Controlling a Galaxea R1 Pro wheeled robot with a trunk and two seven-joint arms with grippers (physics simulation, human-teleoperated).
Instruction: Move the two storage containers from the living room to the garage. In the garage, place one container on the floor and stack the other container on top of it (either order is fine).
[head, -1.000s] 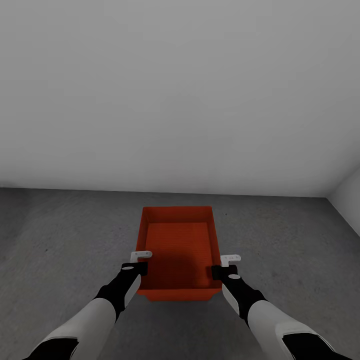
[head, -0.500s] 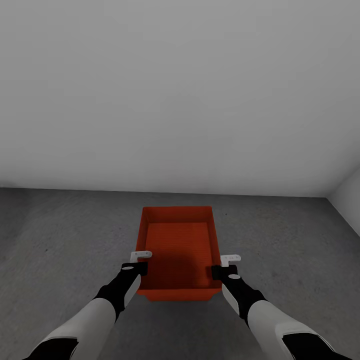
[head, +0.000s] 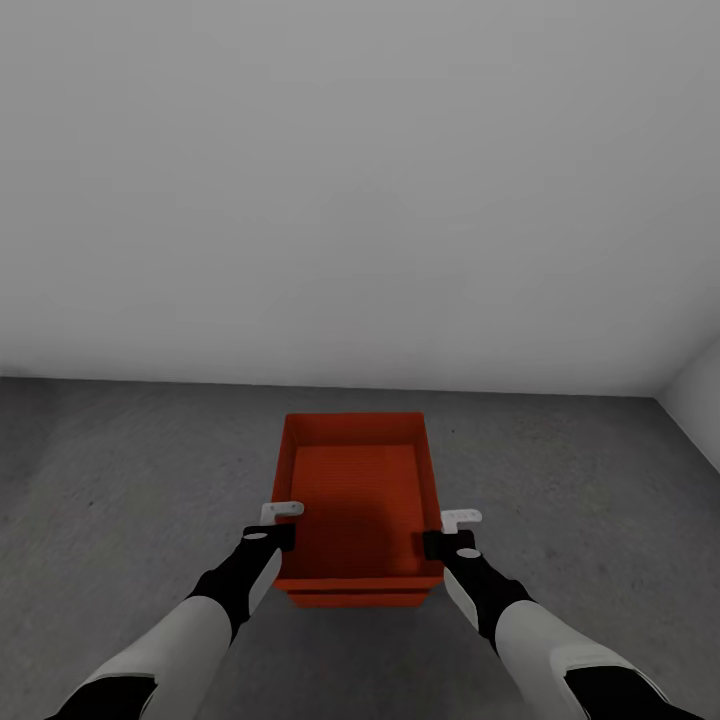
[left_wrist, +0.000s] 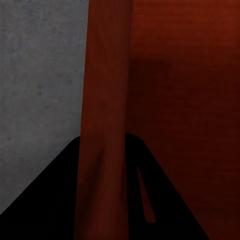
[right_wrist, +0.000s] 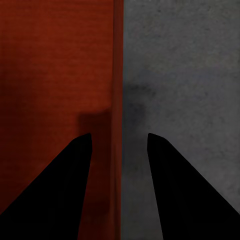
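An orange-red storage container (head: 355, 490) sits low on the dark grey concrete floor (head: 130, 480) of the garage, straight ahead of me. Just under its near wall shows the edge of a second orange-red container (head: 357, 599), with the first one on top of it. My left gripper (head: 281, 522) is at the top container's left wall and the right gripper (head: 452, 527) at its right wall. In the right wrist view the dark fingers (right_wrist: 75, 175) stand apart, with the thin wall (right_wrist: 118, 75) between them and untouched. The left wrist view shows the wall (left_wrist: 105, 125) between that gripper's spread fingers.
A plain white-grey wall (head: 360, 200) rises right behind the containers. A second wall (head: 700, 400) closes the corner at the far right. Bare concrete stretches to the left and right of the stack.
The top container's near end has stayed where it was, and a second orange-red edge now shows beneath it. Both arms stay where they were.
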